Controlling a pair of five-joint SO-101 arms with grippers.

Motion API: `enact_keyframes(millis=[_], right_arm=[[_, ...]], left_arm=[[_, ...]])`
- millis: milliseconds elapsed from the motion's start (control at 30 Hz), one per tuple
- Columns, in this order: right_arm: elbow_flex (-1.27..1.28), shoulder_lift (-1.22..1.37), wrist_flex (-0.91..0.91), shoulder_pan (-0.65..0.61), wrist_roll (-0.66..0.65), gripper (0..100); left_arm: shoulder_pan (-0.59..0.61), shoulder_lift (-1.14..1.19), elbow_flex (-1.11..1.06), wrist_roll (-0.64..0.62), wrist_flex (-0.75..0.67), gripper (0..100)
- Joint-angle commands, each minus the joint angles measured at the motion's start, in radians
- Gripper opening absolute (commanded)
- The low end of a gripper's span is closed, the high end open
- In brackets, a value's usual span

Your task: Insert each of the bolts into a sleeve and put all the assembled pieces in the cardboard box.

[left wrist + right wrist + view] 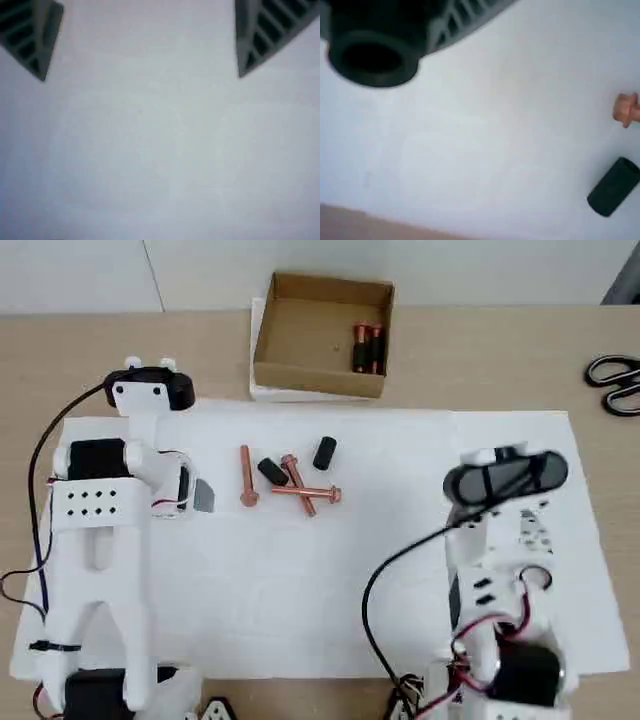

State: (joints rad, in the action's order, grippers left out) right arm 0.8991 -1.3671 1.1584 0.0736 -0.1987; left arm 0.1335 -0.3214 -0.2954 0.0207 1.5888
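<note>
From above, three bolts [297, 483] and two black sleeves [272, 472] lie close together on the white sheet [300, 580], between the two arms. The cardboard box [265, 340] behind them has two finished pieces [366, 348] inside.

In the left wrist view, the left pincer [140, 75] is wide open over the sheet.

In the right wrist view, the right pincer [420, 30] holds a held sleeve [372, 60]. Another sleeve and a bolt head [625, 109] lie farther off.
</note>
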Motion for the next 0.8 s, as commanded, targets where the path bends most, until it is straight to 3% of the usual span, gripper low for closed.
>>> enact_keyframes(millis=[0, 300, 500, 767], right_arm=[[-0.207, 0.223, 0.076, 0.005, -0.003, 0.4], [-0.456, 0.552, 0.275, 0.005, -0.002, 0.4], [-0.508, 0.564, 0.282, 0.005, -0.002, 0.4], [-0.509, 0.561, 0.282, 0.005, -0.002, 0.4]], left_arm=[[-0.009, 0.003, 0.047, -0.038, -0.058, 23], [-0.098, 0.038, 0.030, -0.152, -0.222, 23], [-0.155, 0.264, 0.061, -0.204, -0.359, 23], [-0.166, 0.563, 0.255, -0.288, -0.368, 23]])
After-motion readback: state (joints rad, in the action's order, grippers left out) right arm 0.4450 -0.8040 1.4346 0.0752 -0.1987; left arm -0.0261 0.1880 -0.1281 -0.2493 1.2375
